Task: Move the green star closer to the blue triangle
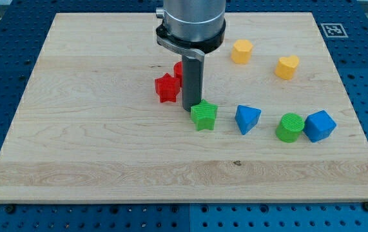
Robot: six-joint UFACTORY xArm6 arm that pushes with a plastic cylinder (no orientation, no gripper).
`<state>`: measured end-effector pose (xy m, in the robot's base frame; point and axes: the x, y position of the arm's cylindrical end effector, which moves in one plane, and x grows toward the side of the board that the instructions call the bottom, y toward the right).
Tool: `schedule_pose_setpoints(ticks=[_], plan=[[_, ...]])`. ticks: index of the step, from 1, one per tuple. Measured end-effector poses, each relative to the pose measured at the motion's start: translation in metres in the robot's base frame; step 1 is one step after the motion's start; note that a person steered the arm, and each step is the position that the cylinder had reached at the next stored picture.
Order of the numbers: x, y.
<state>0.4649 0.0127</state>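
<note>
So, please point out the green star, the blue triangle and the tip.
green star (203, 116), camera view, its top face
blue triangle (247, 118), camera view, its top face
my tip (191, 107), camera view, the rod's lower end

- Single camera view, raised, looking obliquely down across the whole tabletop (93, 161).
- Moderately near: all four board edges visible.
- The arm enters from the view's top, cropped there.

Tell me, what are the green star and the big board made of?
The green star looks like plastic: one flat, bright colour, matte, with faint ridges, though that is a guess from its look. The board looks like pale wood, since grain lines and a small dark knot show. My tip sits at the star's upper-left edge.
</note>
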Motion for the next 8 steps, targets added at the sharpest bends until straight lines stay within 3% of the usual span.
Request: schedule_pose_setpoints(ticks=[2,5,8], plan=[[0.0,0.028],[0.006,-0.022],[0.03,0.0]])
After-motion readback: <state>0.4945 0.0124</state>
